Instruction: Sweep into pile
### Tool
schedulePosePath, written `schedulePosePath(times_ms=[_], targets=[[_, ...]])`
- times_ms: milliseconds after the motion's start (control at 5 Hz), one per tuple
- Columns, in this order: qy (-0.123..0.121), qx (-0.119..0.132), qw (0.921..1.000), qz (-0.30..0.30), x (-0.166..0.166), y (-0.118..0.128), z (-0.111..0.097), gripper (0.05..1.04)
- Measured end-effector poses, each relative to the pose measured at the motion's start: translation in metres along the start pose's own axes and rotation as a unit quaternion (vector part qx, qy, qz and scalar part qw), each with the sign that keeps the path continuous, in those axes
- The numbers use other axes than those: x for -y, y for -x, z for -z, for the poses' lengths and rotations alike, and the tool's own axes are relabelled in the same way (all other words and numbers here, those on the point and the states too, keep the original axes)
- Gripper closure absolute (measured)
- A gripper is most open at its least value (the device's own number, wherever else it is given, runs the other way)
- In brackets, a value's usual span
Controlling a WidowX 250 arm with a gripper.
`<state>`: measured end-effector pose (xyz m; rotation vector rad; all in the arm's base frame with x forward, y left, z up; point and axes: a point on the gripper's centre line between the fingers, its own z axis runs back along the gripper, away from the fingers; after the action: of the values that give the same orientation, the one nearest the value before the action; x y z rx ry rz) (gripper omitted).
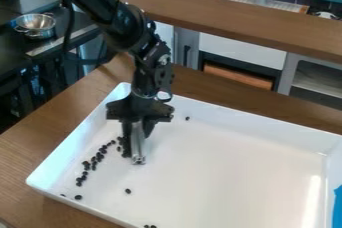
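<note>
1. Black beans (78, 197) lie in the near part of the white tray (227, 172): two are close together at the bottom of the view, and a few are single.
2. Behind them, most of the beans make a loose, slanting row (99, 156) beside the tray's left wall. This is not yet one compact pile.
3. At the upper end of this row is the gripper (137, 134). Its jaws are closed around a silver tool (137, 155), which points down, close to the floor of the tray.
4. I judge that the sweeping is in hand and only partly done. The next move should keep the tool low and push stray beans toward the row; too fast, and they may roll away.
5. One bean (187, 118) is alone near the far wall, so it needs a separate stroke.
6. Farther back, at left, a metal bowl (35, 26) stands on a dark counter (61, 36).
</note>
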<state>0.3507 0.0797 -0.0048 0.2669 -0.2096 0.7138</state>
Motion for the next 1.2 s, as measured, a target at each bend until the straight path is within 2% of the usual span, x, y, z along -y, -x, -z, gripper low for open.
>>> schedulePosePath(times_ms=[200, 400, 600, 800, 1000, 1200], targets=[[-0.043, -0.028, 0.9964, -0.067, -0.026, 0.013, 0.002, 0.691], [-0.098, -0.031, 0.989, -0.106, -0.042, 0.028, 0.001, 0.691], [-0.141, 0.018, 0.9874, -0.069, -0.05, 0.039, -0.005, 0.691], [-0.11, 0.051, 0.9909, -0.059, -0.043, 0.038, -0.025, 0.691], [0.0, 0.034, 0.9994, 0.001, -0.009, 0.046, -0.065, 0.691], [0.068, 0.01, 0.9938, 0.088, 0.028, 0.068, -0.082, 0.691]])
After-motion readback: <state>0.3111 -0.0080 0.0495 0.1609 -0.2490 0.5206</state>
